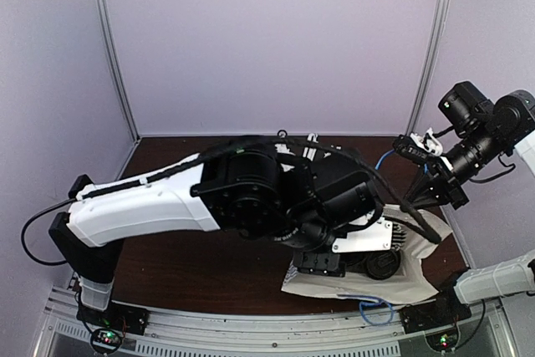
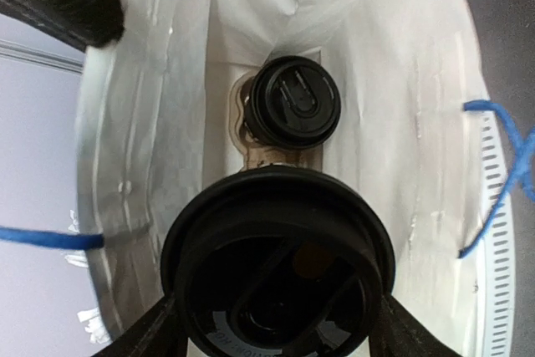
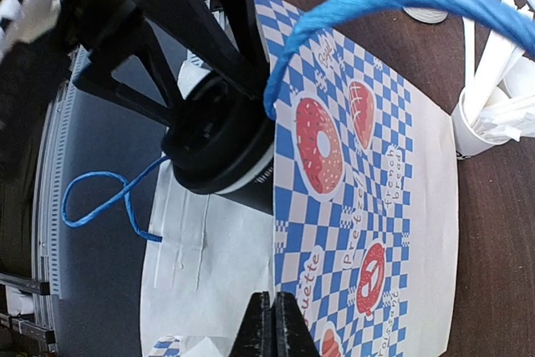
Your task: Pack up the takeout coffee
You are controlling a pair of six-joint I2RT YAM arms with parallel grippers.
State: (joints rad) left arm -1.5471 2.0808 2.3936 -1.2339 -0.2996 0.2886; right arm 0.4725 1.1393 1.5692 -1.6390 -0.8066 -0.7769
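Overhead, my left arm covers the paper bag. Left wrist: left end effector clamps one lidded cup at the bag's mouth; second cup sits deeper inside. Right wrist: right end effector pinched closed.

light: bright, soft, even | glare: bag walls washed white | blur: near cup soft | edges: wrist views bowed

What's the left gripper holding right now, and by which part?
The left gripper holds a lidded black coffee cup, gripped on opposite sides at its lid, over the open bag.
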